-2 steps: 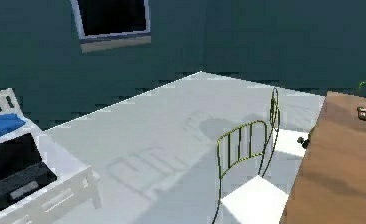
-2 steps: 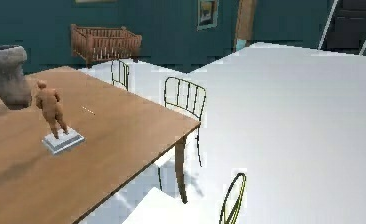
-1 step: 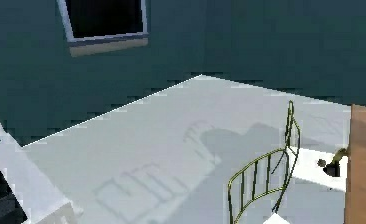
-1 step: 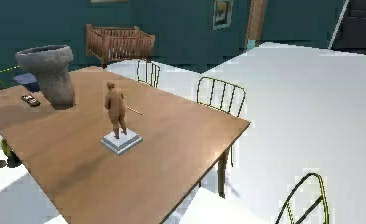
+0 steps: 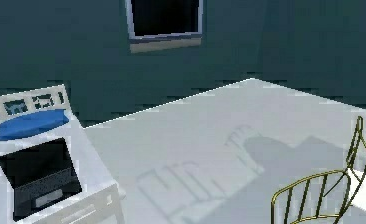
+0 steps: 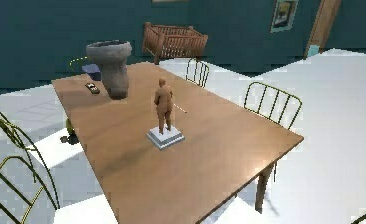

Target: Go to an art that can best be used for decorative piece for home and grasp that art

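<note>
A brown statue of a standing figure [image 6: 164,103] rises from a pale square base [image 6: 166,138] near the middle of a long wooden table [image 6: 221,150] in the arm side view. Farther along the table stands a large grey vase-like piece [image 6: 112,65]. A small dark object [image 6: 93,87] lies beside it, and a blue thing [image 6: 92,70] sits behind it.
Wire chairs ring the table [image 6: 273,102] [image 6: 198,71] [image 6: 13,160]. A wooden crib [image 6: 175,40] stands by the far wall, with a framed picture [image 6: 284,13] and a door [image 6: 324,25]. The forward view has a bed [image 5: 51,170] with a laptop [image 5: 36,170] and blue pillow [image 5: 33,122], a window [image 5: 165,20] and a chair [image 5: 326,190].
</note>
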Robot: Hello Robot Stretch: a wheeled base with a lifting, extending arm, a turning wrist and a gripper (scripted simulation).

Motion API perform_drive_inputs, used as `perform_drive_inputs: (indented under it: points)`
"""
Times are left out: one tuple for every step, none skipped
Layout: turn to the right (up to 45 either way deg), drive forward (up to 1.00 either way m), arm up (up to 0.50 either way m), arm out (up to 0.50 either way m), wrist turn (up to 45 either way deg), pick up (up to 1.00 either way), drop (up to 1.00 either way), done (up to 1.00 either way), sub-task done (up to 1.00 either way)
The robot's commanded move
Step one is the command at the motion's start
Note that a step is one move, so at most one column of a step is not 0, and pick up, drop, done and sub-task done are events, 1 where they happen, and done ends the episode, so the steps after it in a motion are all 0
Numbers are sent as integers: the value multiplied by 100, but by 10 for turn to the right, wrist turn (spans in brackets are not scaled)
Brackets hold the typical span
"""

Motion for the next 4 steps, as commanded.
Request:
perform_drive_inputs:
  points:
    - [0,0,50,0,0,0,0,0,0]
    - [0,0,36,0,0,0,0,0,0]
    - [0,0,0,46,0,0,0,0,0]
    - [0,0,0,0,450,0,0,0,0]
